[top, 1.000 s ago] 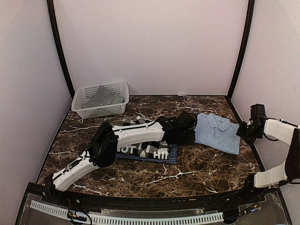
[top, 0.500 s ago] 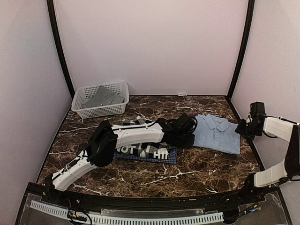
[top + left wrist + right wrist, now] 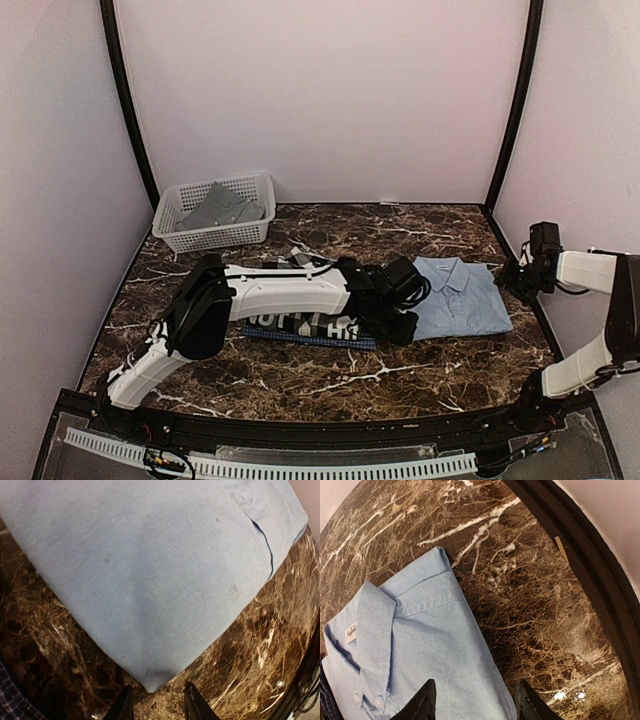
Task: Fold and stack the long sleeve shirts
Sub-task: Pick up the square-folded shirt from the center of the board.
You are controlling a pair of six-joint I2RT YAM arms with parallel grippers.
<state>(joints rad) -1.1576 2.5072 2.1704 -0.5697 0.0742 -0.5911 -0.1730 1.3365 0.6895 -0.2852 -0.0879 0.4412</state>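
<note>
The light blue shirt [image 3: 150, 575] points a corner at the narrowly parted, empty left gripper [image 3: 157, 706]. The right gripper [image 3: 476, 701] gapes wide, collar ahead-left.

Fig.: dark brown marble-pattern tabletop [image 3: 400, 372] w/ white veins; white plastic lattice basket [image 3: 225, 237] at far-left corner; plain pale walls [image 3: 320, 100]; black frame posts [image 3: 129, 100] at rear corners.

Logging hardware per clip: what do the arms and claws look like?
Both arms have white shells with black joints; the left arm shows thin black cables looping at its wrist, the right arm ends in a black wrist block. The left claw and right claw have black tapered fingers. No markings visible.
</note>
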